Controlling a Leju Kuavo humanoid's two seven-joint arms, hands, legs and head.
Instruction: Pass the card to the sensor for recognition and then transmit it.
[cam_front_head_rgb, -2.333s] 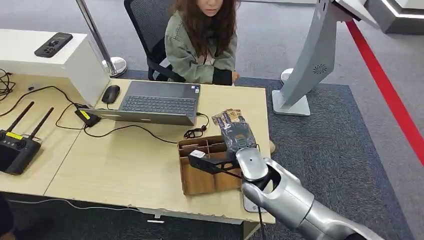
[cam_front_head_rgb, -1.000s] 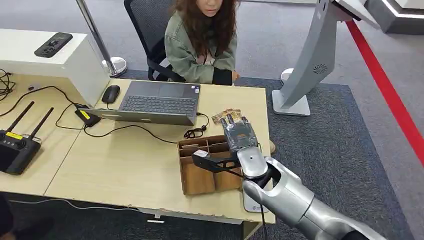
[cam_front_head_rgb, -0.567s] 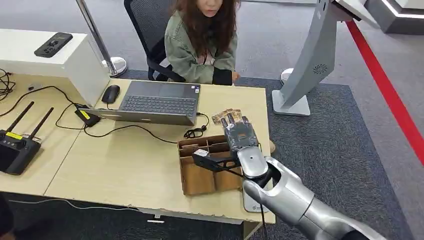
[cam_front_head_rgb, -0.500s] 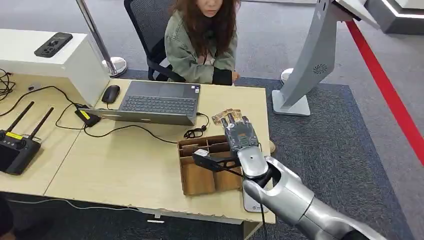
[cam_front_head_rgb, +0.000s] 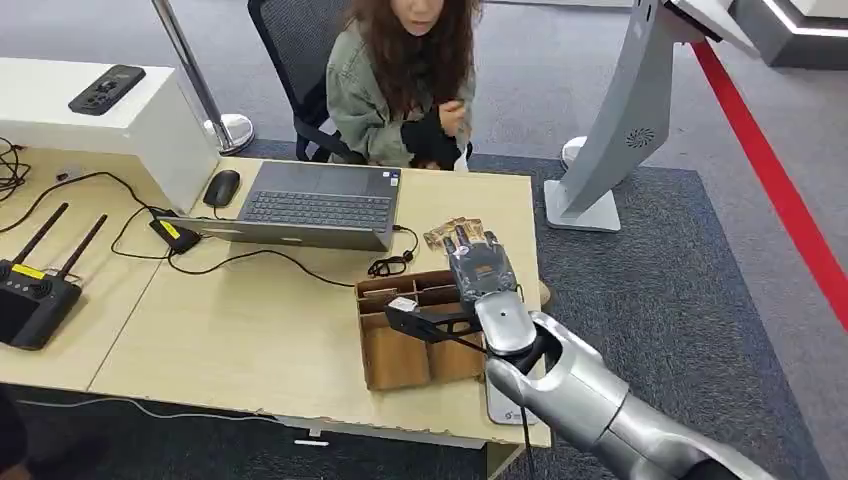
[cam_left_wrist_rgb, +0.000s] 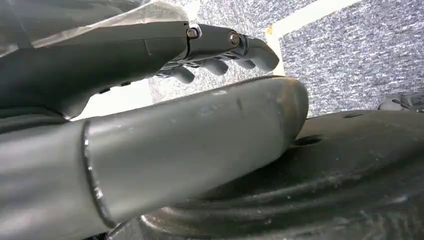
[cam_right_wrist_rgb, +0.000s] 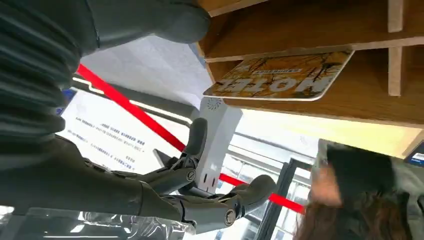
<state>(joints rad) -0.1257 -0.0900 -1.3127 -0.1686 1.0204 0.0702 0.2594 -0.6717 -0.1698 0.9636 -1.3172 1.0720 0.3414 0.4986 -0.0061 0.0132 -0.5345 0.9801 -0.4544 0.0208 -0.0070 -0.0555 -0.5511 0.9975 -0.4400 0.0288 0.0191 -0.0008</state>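
The right hand (cam_front_head_rgb: 478, 268) is seen just right of centre in the head view, poised over the wooden card box (cam_front_head_rgb: 400, 355) on the desk (cam_front_head_rgb: 260, 320), with its fingers spread and nothing held. Its position is almost unchanged over the last second, after a slight shift to the right. A card (cam_right_wrist_rgb: 282, 75) marked HOTEL is seen in the upper right of the right wrist view, lying in a compartment of the box, not yet grasped. The person (cam_front_head_rgb: 400, 80) at the top of the frame has raised a hand in front of the chest. The left hand (cam_left_wrist_rgb: 225, 47) is seen with extended fingers, empty. The pick-up is judged still pending.
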